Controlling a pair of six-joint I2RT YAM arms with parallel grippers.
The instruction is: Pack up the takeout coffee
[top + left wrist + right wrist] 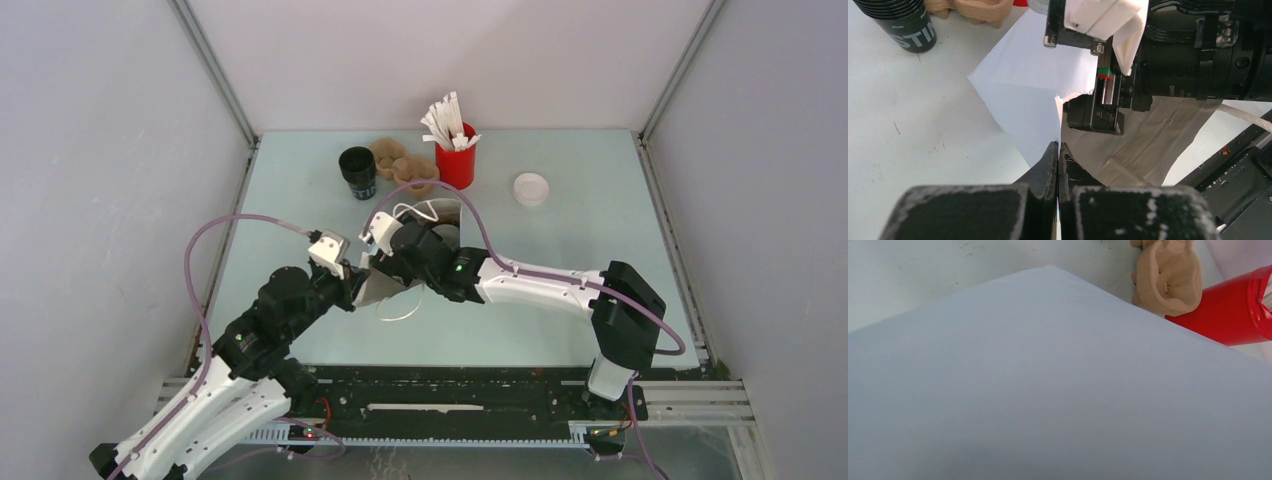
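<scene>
The takeout coffee shows in part inside the bag. A white paper bag (383, 291) with a brown inside stands upright at mid-table. My left gripper (353, 284) is shut on the bag's torn mouth edge (1058, 122), its fingertips (1053, 150) pressed together on the paper. My right gripper (388, 260) reaches into the bag's mouth from the right. Its black body (1098, 112) shows in the left wrist view, but its fingers are hidden. In the right wrist view the bag's white panel (1048, 390) fills the frame and covers the jaws.
At the back stand a stack of black cups (357, 172), a brown pulp cup carrier (402, 164) and a red holder (457, 164) full of white sticks. A loose white lid disc (531, 188) lies back right. The bag's string handle (402, 311) lies towards the near edge.
</scene>
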